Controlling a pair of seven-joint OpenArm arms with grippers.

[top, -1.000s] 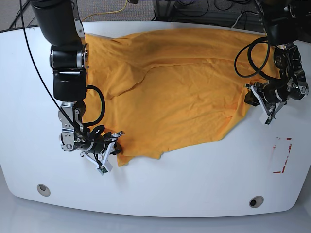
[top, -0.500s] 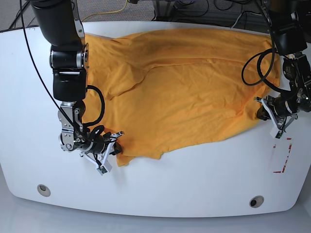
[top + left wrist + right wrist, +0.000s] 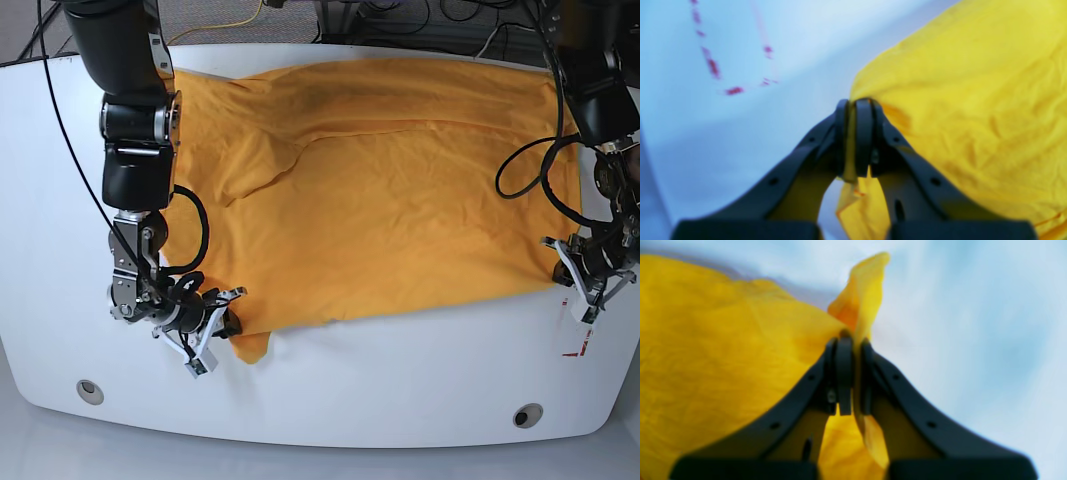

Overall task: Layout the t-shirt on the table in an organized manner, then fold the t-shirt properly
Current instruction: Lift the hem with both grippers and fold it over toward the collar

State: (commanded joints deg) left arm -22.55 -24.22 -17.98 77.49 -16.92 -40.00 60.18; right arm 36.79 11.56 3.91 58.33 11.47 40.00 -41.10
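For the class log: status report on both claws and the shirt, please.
Left claw shut on shirt corner. Right claw shut on the other near corner. Shirt spread across table, wrinkled. Nothing in the way.

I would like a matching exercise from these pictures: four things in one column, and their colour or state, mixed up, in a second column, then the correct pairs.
Things:
1. t-shirt
2. table
3. left gripper
4. rectangle outline

Colour or state:
A. red
B. glossy white
C. orange-yellow, spread out
D. shut on a cloth edge

Pairs: 1-C, 2-B, 3-D, 4-A
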